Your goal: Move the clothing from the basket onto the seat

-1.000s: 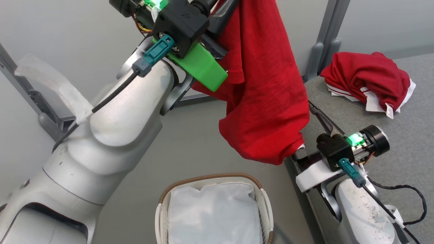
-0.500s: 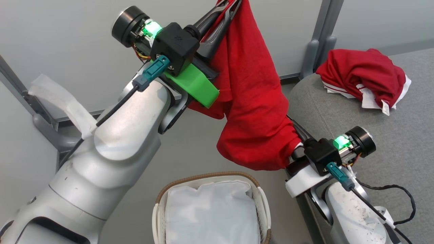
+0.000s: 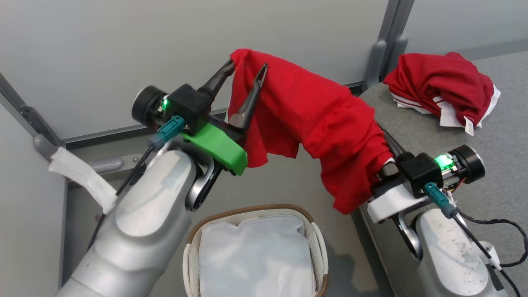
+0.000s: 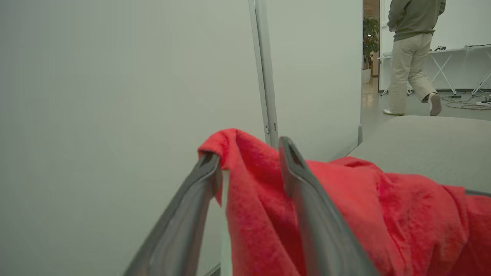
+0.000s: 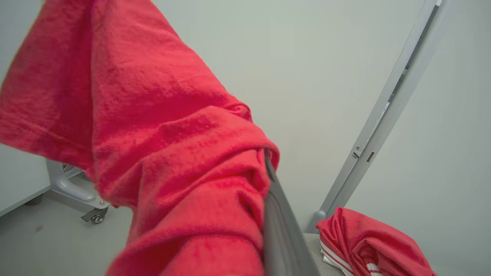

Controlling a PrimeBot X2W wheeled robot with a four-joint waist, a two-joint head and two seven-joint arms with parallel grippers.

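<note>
**Red garment slung between both tools, at the sofa's edge**

A bright red soft fabric garment (image 3: 330, 119) was noted in the air, stretched between the two arms. Its long axis ran from the left tool (image 3: 247, 65) at the upper left down to the right tool (image 5: 268, 168) by the sofa's edge. The left tool's fingers were seen apart, with the fabric's end draped over and between them, not pinched. The right tool was found together, clamped on the bunched lower end of the garment, its fingers mostly buried in cloth.

The large grey woven-fabric sofa (image 3: 495, 165) lay to the right of the garment, just beside the right arm. That arm was judged the nearer one for the carry, with the cloth to be swung rightward over the rounded edge. A second red garment with white trim (image 3: 441, 86) was recorded heaped on the sofa.

In the small white plastic basket with brown woven rim (image 3: 247, 208), below the held garment, the white fabric liner (image 3: 255, 255) was seen, and no red cloth.
</note>
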